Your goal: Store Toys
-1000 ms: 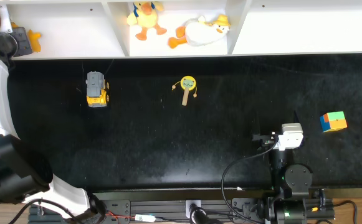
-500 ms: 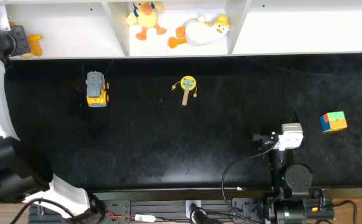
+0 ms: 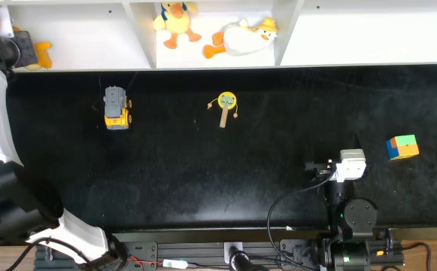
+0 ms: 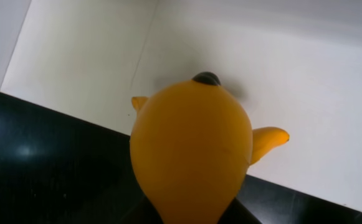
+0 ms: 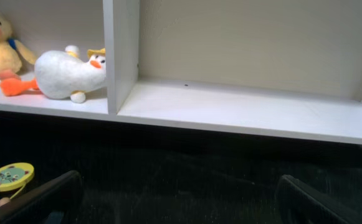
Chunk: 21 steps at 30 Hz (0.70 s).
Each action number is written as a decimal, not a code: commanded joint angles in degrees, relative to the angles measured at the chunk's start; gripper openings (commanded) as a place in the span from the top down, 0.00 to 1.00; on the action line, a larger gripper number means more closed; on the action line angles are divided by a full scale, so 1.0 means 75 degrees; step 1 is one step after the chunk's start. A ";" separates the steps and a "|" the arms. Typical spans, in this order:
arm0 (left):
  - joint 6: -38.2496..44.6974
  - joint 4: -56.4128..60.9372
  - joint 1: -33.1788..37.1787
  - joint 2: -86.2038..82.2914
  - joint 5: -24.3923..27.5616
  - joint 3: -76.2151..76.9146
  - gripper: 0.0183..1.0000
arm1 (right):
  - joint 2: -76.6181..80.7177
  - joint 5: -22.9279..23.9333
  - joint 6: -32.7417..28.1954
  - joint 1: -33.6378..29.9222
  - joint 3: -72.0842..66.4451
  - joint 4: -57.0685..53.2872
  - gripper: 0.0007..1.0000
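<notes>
The white shelf (image 4: 330, 93) lies just beyond your left gripper (image 3: 24, 50), which pinches the orange toy (image 4: 190, 149) by its narrow end; it looks light, smooth and squashy, so hold gently.
</notes>
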 commanded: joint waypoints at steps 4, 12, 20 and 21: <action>0.0105 0.0052 -0.0006 0.0312 0.0000 0.0268 0.95 | -0.0047 -0.0047 0.0064 0.0026 -0.0108 0.0041 0.00; 0.0076 0.0210 -0.0006 0.0562 0.0055 0.0268 0.95 | -0.0047 -0.0047 0.0064 0.0026 -0.0108 0.0041 0.00; 0.0073 0.0283 -0.0006 0.0656 0.0079 0.0268 0.93 | -0.0047 -0.0047 0.0064 0.0026 -0.0108 0.0041 0.00; 0.0070 0.0283 -0.0006 0.0656 0.0082 0.0268 0.92 | -0.0047 -0.0047 0.0064 0.0026 -0.0108 0.0041 0.00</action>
